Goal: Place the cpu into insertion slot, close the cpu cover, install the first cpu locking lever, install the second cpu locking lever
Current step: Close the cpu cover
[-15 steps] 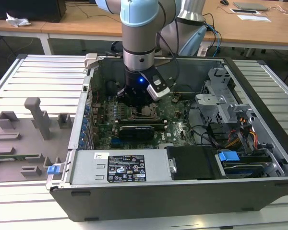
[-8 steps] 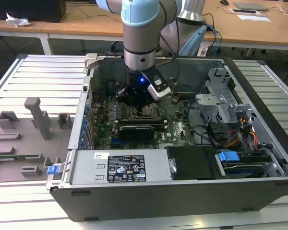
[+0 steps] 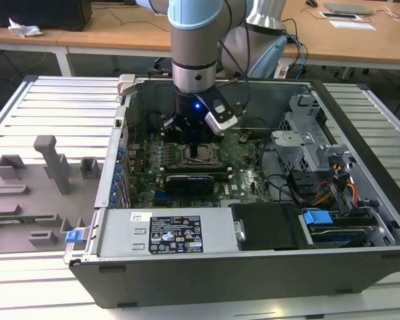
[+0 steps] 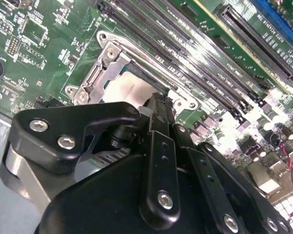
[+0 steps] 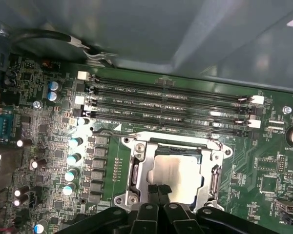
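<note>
Over the motherboard (image 5: pixel 44 146), one gripper (image 5: pixel 159 191) hangs, fingertips pressed together, holding nothing. One cpu (image 5: pixel 178 173) sits in the insertion slot (image 5: pixel 178 147), framed by one cpu cover (image 5: pixel 216 171) beside four memory slots (image 5: pixel 171 105). The gripper hides the cpu's near edge.

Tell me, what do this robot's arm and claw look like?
The arm is a silver-grey tube with pale blue joint caps, a black wrist with a small blue light and a black cable alongside. The gripper is black jointed links with silver screws.

A robotics lab: an opened computer case (image 3: pixel 253 267) sits on a slatted aluminium bench (image 3: pixel 60 107) beneath a robot arm (image 3: pixel 197 47), with wooden desks (image 3: pixel 107 30) at the far side.
</note>
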